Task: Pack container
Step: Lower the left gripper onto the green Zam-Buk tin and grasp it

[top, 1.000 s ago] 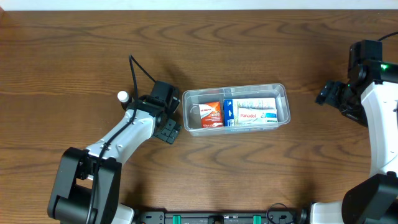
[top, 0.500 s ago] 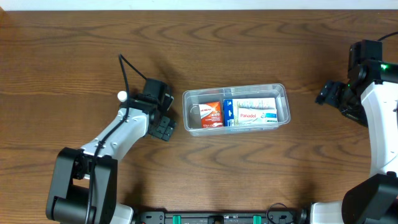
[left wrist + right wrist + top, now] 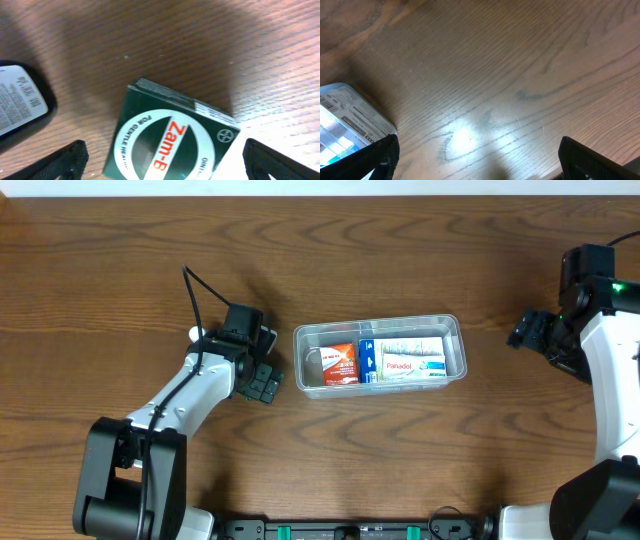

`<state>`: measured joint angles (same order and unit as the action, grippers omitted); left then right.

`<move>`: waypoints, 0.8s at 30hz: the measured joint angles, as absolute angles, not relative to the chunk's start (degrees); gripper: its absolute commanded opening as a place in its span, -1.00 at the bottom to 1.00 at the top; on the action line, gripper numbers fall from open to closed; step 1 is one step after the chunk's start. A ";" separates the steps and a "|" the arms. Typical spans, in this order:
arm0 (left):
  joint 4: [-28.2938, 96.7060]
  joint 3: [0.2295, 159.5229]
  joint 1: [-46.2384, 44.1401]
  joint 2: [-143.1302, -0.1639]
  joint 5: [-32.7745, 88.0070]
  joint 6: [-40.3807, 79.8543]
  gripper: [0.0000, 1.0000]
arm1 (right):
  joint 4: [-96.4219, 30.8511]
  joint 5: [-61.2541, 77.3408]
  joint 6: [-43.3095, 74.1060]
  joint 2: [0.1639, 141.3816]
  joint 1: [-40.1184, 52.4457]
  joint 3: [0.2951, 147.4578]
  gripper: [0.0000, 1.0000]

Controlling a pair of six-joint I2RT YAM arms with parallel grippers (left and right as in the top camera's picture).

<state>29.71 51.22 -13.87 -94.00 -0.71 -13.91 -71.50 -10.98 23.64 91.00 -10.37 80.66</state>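
Note:
The clear plastic container (image 3: 455, 330) lies at mid table and holds an orange-red box (image 3: 341, 363), a blue and white Panadol box (image 3: 404, 366) and other packs. My left gripper (image 3: 262, 381) is just left of the container, open. In the left wrist view its fingers (image 3: 67, 159) straddle a dark green Zam-Buk box (image 3: 170, 142) that lies flat on the wood; the jaws do not touch it. That box is hidden under the gripper in the overhead view. My right gripper (image 3: 526, 330) is open and empty over bare wood, right of the container, whose corner (image 3: 347, 117) shows in the right wrist view.
A dark-rimmed object with a white printed label (image 3: 20, 102) lies at the left edge of the left wrist view. A small white cap (image 3: 197, 334) shows beside the left arm. The table (image 3: 400, 460) is brown wood.
My left arm has moved a little left and back, away from the container. The right arm and the container have not moved.

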 measured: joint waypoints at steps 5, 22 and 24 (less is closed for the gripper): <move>30.22 51.22 -13.87 -94.00 0.16 -13.47 0.82 | -71.50 -10.98 23.64 91.00 -10.37 80.66 0.99; 32.82 51.22 -13.87 -94.00 1.10 -2.68 0.54 | -71.50 -10.98 23.64 91.00 -10.37 80.66 0.99; 32.86 51.22 -13.87 -94.00 1.13 -2.24 0.53 | -71.50 -10.98 23.64 91.00 -10.37 80.66 0.98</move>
<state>32.86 51.22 -13.87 -94.00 1.13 -2.24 -71.50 -10.98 23.64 91.00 -10.37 80.66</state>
